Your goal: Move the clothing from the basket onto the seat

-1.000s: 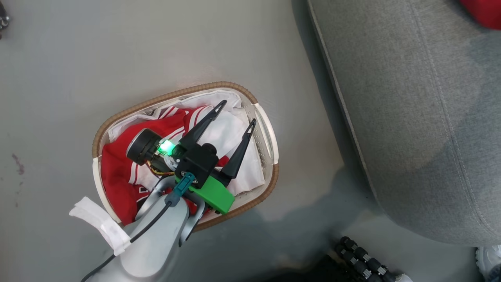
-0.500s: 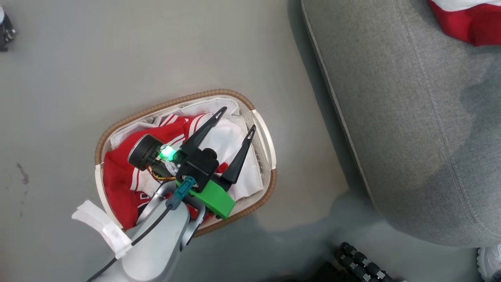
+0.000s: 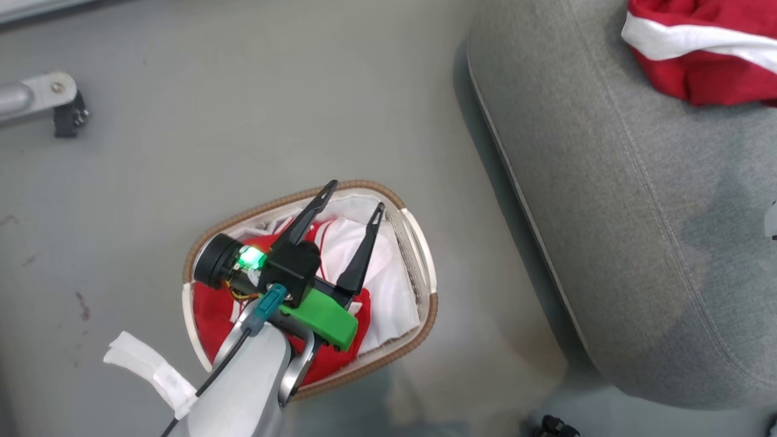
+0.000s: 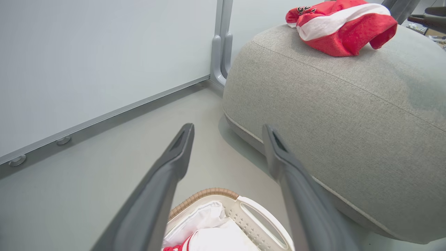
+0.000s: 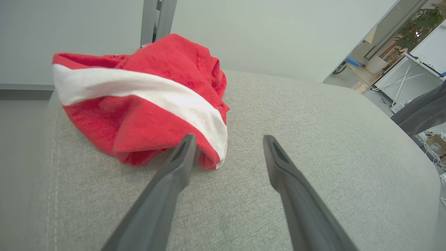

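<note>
The left tool hangs open over the basket, its two dark fingers spread with nothing between them. It is raised clear of the contents. In the head view the fingers cross the basket's far half, and the tips lie over its far rim. In the left wrist view they point past that rim toward the floor and the seat.

The right tool is open too and holds nothing. It is away from the basket, low over the top of the seat. In the right wrist view its left fingertip lies against the near edge of a red garment with a broad white band; I cannot tell if they touch. Its right finger is over bare grey fabric.

The clothes remaining in the basket are red with white stripes. They are bunched in its left and near parts, partly hidden under the left arm. White cloth lies in the basket's right and far parts.

The basket stands on the floor. The seat stands just to the basket's right, close but not touching it. The red garment lies crumpled on top of the seat, well apart from the basket, beyond it and to its right. A metal foot stands on the floor far to the basket's left, beyond it.
</note>
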`<state>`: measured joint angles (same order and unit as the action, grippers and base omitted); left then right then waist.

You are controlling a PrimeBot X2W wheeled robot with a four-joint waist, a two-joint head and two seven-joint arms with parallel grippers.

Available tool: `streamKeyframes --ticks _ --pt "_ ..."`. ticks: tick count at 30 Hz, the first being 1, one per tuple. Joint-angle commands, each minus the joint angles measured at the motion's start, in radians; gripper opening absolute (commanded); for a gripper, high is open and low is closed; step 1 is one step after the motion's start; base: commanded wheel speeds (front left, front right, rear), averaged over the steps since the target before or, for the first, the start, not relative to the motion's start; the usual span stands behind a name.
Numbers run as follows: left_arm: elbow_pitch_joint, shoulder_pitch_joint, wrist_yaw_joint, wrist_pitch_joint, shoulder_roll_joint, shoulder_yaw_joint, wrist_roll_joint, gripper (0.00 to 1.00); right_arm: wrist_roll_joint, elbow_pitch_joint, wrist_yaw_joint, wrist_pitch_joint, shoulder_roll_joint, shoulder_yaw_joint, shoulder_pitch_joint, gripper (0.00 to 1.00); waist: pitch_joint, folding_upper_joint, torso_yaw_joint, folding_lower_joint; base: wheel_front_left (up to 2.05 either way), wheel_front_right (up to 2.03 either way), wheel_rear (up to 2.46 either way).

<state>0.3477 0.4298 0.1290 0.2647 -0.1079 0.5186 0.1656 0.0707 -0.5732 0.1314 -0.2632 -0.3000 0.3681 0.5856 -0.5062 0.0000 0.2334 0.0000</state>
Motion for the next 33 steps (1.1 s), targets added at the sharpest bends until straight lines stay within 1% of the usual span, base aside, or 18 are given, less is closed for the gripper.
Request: streamKeyframes --ticks 1,7,13,20,26,30,33 --pt "-0.004 -0.024 0.003 -0.001 0.008 -0.014 0.007 1.00 0.001 0.010 -0.001 -0.002 -0.009 -0.012 -0.011 1.00 0.079 0.0000 -0.026 0.0000 0.00 0.00 0.00" --pt "-0.009 -0.064 0.002 -0.001 0.032 -0.071 0.031 1.00 -0.014 0.042 -0.001 -0.002 -0.026 -0.076 0.015 1.00 0.176 0.0000 -0.076 0.0000 0.00 0.00 0.00" --pt "-0.024 -0.118 -0.014 -0.001 0.049 -0.163 0.053 1.00 -0.043 0.059 -0.001 -0.002 -0.004 -0.167 0.029 1.00 0.251 0.0000 -0.134 0.0000 0.00 0.00 0.00" --pt "-0.036 -0.196 -0.030 -0.001 0.056 -0.269 0.059 1.00 -0.081 0.084 -0.001 -0.002 0.060 -0.262 -0.018 1.00 0.311 0.0000 -0.202 0.0000 0.00 0.00 0.00" --pt "-0.053 -0.258 -0.045 -0.001 0.057 -0.359 0.068 1.00 -0.106 0.131 -0.001 -0.002 0.143 -0.268 -0.097 1.00 0.348 0.0000 -0.241 0.0000 0.00 0.00 0.00" --pt "-0.067 -0.300 -0.055 -0.001 0.057 -0.402 0.080 1.00 -0.089 0.159 -0.001 -0.002 0.193 -0.292 -0.172 1.00 0.374 0.0000 -0.252 0.0000 0.00 0.00 0.00" --pt "-0.072 -0.329 -0.061 -0.001 0.057 -0.422 0.086 1.00 -0.100 0.181 -0.001 -0.002 0.222 -0.302 -0.227 1.00 0.392 0.0000 -0.254 0.0000 0.00 0.00 0.00"
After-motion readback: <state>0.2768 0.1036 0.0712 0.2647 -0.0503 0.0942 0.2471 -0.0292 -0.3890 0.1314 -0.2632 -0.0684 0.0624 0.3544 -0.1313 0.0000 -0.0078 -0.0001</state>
